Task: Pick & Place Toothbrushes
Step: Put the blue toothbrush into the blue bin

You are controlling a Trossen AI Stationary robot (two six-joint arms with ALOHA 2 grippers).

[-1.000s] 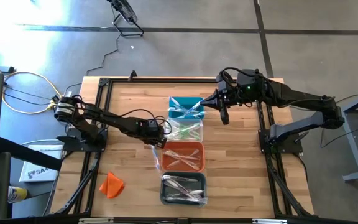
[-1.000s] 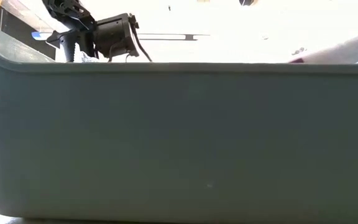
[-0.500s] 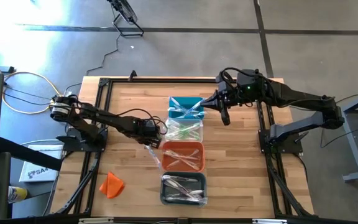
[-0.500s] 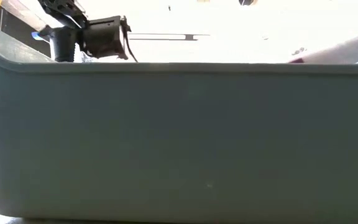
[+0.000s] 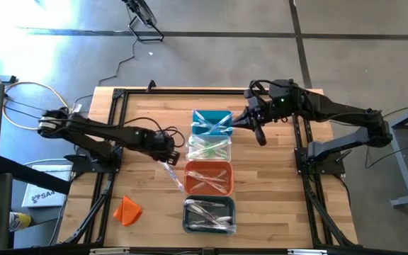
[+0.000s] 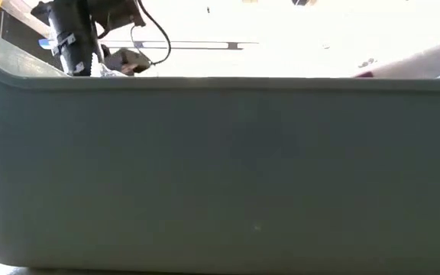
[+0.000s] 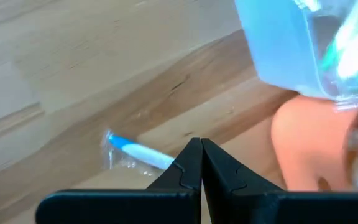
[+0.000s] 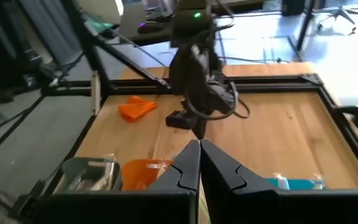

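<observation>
A toothbrush (image 5: pixel 173 177) in a clear wrapper, white with a blue end (image 7: pixel 124 145), runs from below my left gripper (image 5: pixel 167 157) toward the orange bin (image 5: pixel 209 178); the gripper is shut but empty, above it. Four bins stand in a row down the table's middle: teal (image 5: pixel 211 122), clear (image 5: pixel 210 147), orange, and grey (image 5: pixel 209 215). Each holds toothbrushes. My right gripper (image 5: pixel 258 133) is shut with nothing in it, raised beside the teal bin's right side. My left gripper holds nothing; the wrapped toothbrush lies below its two shut fingertips. The fingers slant down from the table's left side. The toothbrush slants away below them toward the table's near edge; whether the end away from them rests on the wood I cannot tell.
An orange cloth-like lump (image 5: pixel 127 210) lies near the table's front left corner. A black frame (image 5: pixel 119 95) runs round the wooden top. The grey bin's wall (image 6: pixel 220 168) fills nearly the whole low view. Bare wood lies left of the bins.
My left gripper has risen, staying shut. One end of the toothbrush has stayed near the orange bin's corner.
</observation>
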